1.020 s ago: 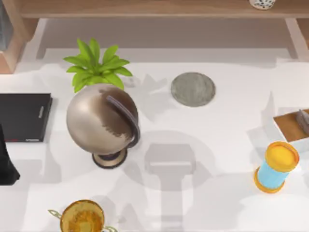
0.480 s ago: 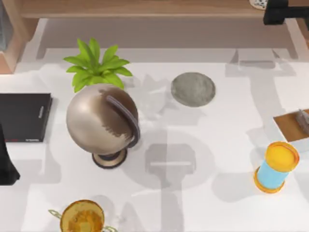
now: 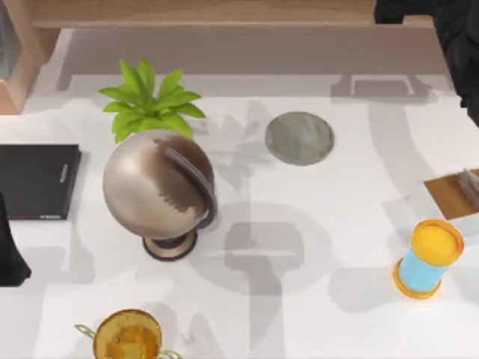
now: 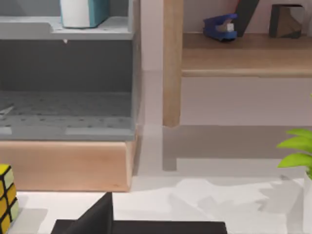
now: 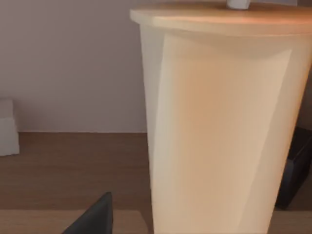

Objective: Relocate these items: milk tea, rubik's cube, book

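White tabletop point(image 3: 329, 314) under a wooden shelf unit point(image 3: 209, 13) along the frame's upper edge: that is your workspace in the top view, cluttered with a bronze globe on a dark stand point(image 3: 159, 187), a green leafy plant point(image 3: 148, 101), a grey round coaster point(image 3: 299, 137), a flat black slab with small lettering point(image 3: 36, 181) at the left edge, a gold trophy cup point(image 3: 127, 336) at lower left and a short blue cylinder with yellow-orange ends point(image 3: 428, 258) at lower right. Your right arm point(image 3: 449, 30) reaches into the shelf at the upper right corner; its wrist view has the tall cup of peach-beige milk tea with an orange lid point(image 5: 219, 131) upright on a wooden board, very near the camera. You cannot tell whether those fingers are spread or closed on the cup. Your left arm point(image 3: 9, 258) sits at the left edge, finger state likewise unreadable. Its wrist view catches the yellow-faced rubik's cube point(image 4: 7, 197) on the table at lower left, and the light blue book with white page edges point(image 4: 84, 12) standing on a grey shelf at upper left. Judgement: milk tea at the shelf, book apparently shelved, cube seemingly left.
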Controlling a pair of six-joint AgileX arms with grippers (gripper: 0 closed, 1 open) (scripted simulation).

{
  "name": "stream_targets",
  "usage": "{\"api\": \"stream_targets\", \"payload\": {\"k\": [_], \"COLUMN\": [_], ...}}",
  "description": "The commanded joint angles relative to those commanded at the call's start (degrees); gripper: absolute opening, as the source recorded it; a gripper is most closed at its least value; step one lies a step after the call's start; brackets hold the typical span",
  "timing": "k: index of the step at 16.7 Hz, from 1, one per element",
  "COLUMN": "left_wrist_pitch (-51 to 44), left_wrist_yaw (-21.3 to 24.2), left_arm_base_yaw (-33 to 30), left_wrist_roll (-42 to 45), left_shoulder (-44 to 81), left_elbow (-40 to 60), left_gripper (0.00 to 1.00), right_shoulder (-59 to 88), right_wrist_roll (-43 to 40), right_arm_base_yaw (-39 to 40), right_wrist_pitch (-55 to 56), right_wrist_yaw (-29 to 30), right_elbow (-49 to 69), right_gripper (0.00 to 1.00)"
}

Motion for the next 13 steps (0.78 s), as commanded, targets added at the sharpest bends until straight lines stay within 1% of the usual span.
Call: {"api": "stream_targets", "payload": {"k": [4, 6, 13], "left_wrist_pitch": [0.0, 0.0, 0.0], "left_wrist_yaw": [0.0, 0.0, 0.0], "left_arm_base_yaw": [0.0, 0.0, 0.0], "left_wrist_roll": [0.0, 0.0, 0.0], "left_shoulder": [0.0, 0.0, 0.0], "left_elbow": [0.0, 0.0, 0.0], "left_gripper": [1.00, 1.00, 1.00], "right_shoulder": [-0.1, 1.4, 12.1], "right_wrist_roll": [0.0, 0.0, -0.1], "right_arm_base_yaw": [-0.3, -0.5, -2.6], "right_wrist_pitch": [-0.2, -0.6, -5.1], "right_wrist_yaw": [-0.1, -0.4, -2.4], "right_elbow": [-0.1, 2.0, 17.3], "right_gripper": [1.00, 1.00, 1.00]}}
